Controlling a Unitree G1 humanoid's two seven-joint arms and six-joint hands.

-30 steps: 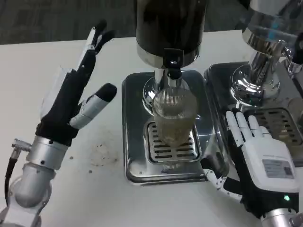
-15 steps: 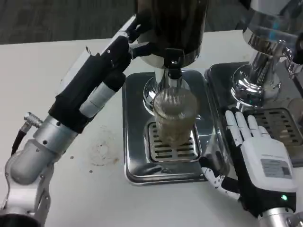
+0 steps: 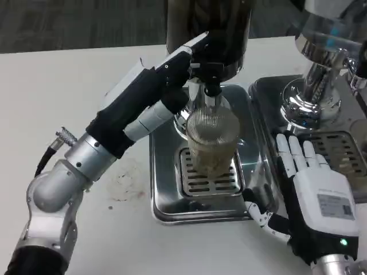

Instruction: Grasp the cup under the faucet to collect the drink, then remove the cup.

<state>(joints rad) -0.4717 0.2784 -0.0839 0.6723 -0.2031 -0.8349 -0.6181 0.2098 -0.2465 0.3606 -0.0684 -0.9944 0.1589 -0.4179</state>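
Note:
A ribbed clear cup (image 3: 212,140) holding a pale beige drink stands on the grille of the steel drip tray (image 3: 166,189), straight under the faucet (image 3: 212,91) of the dark dispenser (image 3: 209,28). My left hand (image 3: 166,80) stretches across from the left, its fingers (image 3: 195,48) straight and reaching the dispenser's base just above the faucet, while the thumb (image 3: 163,112) hangs apart near the cup's left side. It holds nothing. My right hand (image 3: 312,192) lies flat and open to the right of the tray, fingers pointing away from me, not touching the cup.
A second chrome dispenser (image 3: 321,63) with its own drip tray (image 3: 338,149) stands at the right, close behind my right hand. Brown stains (image 3: 123,180) mark the white table left of the tray. My left forearm (image 3: 86,160) crosses the table's left half.
My left hand has swung from upright at the table's left over to the dispenser, its fingers now at the faucet. The right hand and the cup have stayed in place.

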